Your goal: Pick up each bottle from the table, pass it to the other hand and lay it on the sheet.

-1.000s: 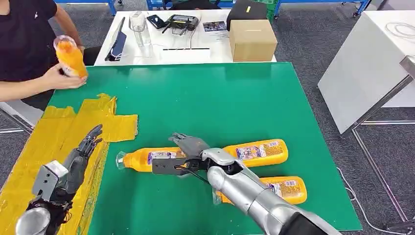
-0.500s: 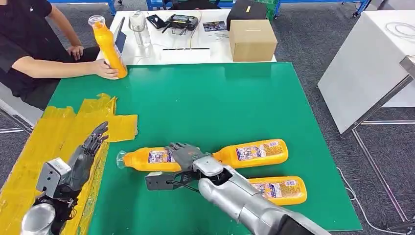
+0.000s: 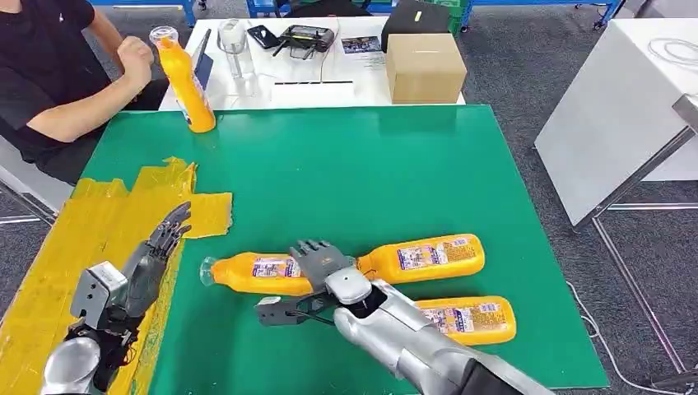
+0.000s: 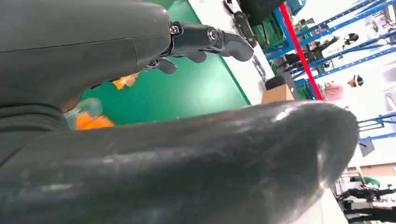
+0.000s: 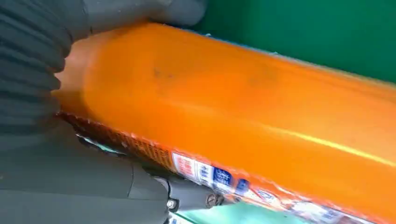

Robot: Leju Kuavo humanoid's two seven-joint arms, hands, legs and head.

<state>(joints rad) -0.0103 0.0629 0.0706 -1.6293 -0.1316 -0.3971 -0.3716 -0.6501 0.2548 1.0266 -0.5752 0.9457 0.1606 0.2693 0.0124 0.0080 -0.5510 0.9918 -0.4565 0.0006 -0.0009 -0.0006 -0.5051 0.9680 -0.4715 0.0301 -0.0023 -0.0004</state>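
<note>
- Right hand (image 3: 317,267): you have it laid over the base-end half of the nearest-left bottle (image 3: 251,273). The right wrist view shows the thumb and fingers (image 5: 187,196) on either side of the orange body, so you appear to be closing on it, though it lies on the tabletop (image 3: 370,181), not yet lifted.
- Left hand (image 3: 152,259): fingers spread, holding nothing, over the yellow sheet (image 3: 82,239), waiting for the pass.
- Held bottle: long axis runs left to right, cap end pointing toward the sheet. Judge it full, so fairly heavy; smooth plastic that is likely slippery and may roll. Take it at the lower body, near the base end.
- Second bottle (image 3: 424,257): just right of your hand, tilted slightly, lying flat.
- Third bottle (image 3: 469,319): lying beside your right forearm.
- Fourth bottle (image 3: 185,78): upright at the far left edge, beside a seated person (image 3: 49,74).
</note>
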